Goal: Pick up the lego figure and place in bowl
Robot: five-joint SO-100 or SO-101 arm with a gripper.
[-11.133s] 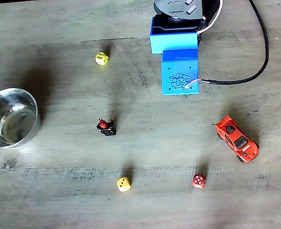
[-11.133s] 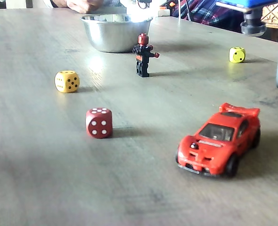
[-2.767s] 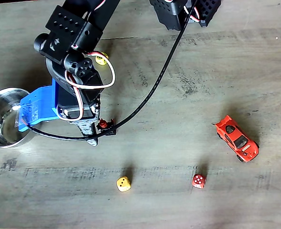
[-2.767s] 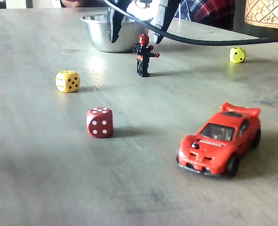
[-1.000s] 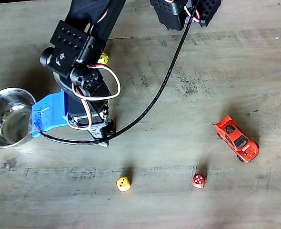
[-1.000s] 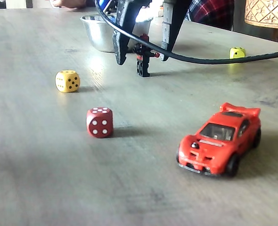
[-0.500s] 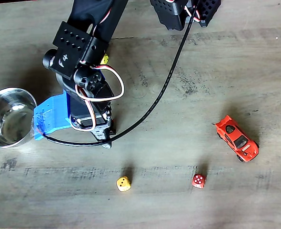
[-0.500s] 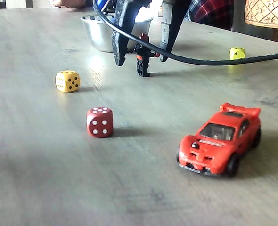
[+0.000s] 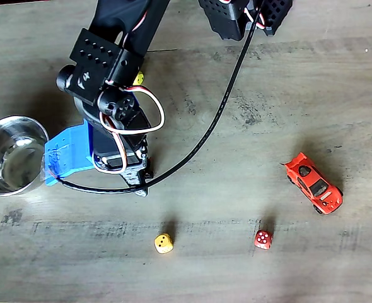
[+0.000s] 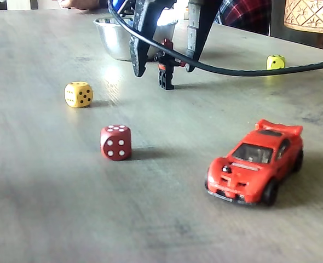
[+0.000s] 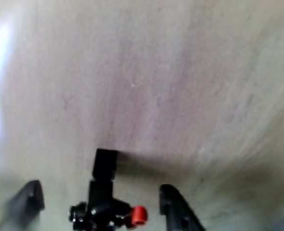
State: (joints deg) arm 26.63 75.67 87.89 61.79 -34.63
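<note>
On the desk, in front of the bowl, the lego figure stands upright between your fingers, which are spread wide and touch nothing. It looks light, stiff and easy to tip, so close on the black torso rather than the red head or thin arms. The black cable crosses just in front of it and may snag. The yellow die, red die and toy car sit well apart, out of your way.

One fixed view looks straight down; another sits low at table level; of the two, only the low one clearly shows the lego figure.
</note>
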